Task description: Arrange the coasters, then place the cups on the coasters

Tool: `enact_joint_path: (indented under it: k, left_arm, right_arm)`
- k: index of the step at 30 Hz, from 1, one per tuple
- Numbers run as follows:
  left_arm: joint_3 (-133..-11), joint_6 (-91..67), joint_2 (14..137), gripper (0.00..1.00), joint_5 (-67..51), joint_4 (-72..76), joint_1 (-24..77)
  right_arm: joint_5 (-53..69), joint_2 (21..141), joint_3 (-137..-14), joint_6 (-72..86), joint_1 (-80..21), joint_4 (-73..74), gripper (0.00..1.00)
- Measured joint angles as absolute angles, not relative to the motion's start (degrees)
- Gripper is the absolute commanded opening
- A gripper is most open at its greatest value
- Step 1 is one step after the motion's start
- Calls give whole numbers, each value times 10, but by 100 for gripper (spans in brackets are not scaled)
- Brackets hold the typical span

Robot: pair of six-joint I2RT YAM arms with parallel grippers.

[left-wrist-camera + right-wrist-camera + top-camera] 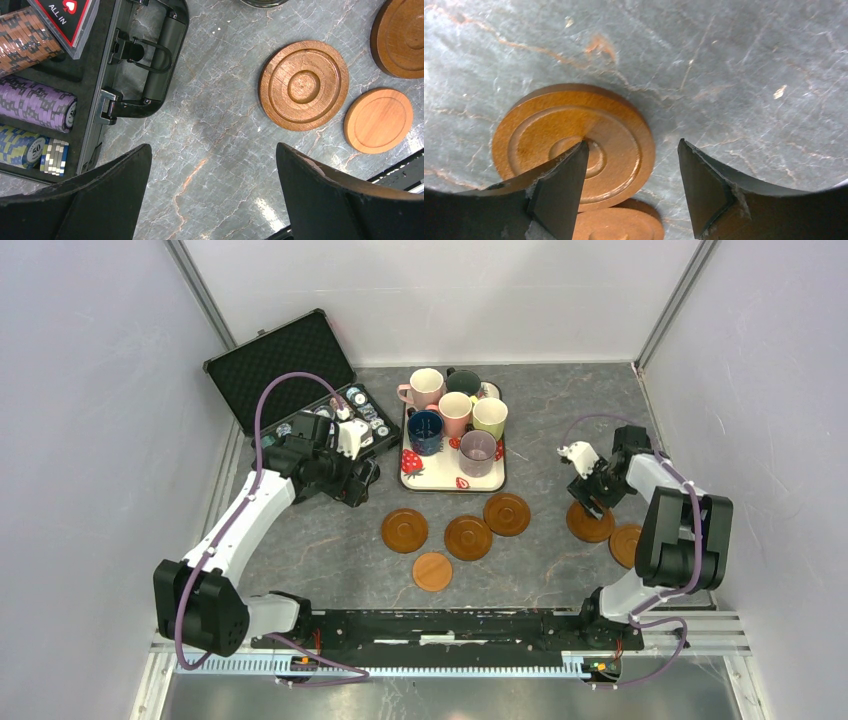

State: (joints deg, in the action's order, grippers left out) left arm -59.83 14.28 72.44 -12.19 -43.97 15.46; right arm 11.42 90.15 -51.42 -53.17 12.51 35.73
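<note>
Nearest, a pale coaster [432, 571] lies alone on the worktop [340, 560]. Just beyond it, three darker coasters [468, 537] form a loose arc. Off right, two more sit close together, maybe touching.

Right gripper [633, 144] is low over the farther of these, the grooved coaster [549, 130]. Its fingers are part-spread, one over the centre ring and the other over bare stone outside the rim, with nothing pinched yet.

Likely step: lift this disc. Best done by seating the outer finger against the rim before squeezing, without shoving the neighbour coaster [619, 222].

Left gripper [214, 150] hovers empty, fingers spread wide. Farther back, six mugs [455, 412] wait on the strawberry-print tray [435, 480]. The poker chip case [285, 365] lies beyond, left.
</note>
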Motion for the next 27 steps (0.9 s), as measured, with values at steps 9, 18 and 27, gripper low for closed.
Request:
enact_joint_path:
  k: [9,18,27]
  left_arm:
    - [-598,143,724,100,-131,-441,155]
    - [-606,143,724,100,-136,-444,155]
    - [-608,143,725,100,-121,-444,155]
  right_arm:
    - [161,989,-603,-515,130,404,60]
    - [219,1093,-726,-437,114,382,58]
    - [219,1217,-897,-359,79,321,56]
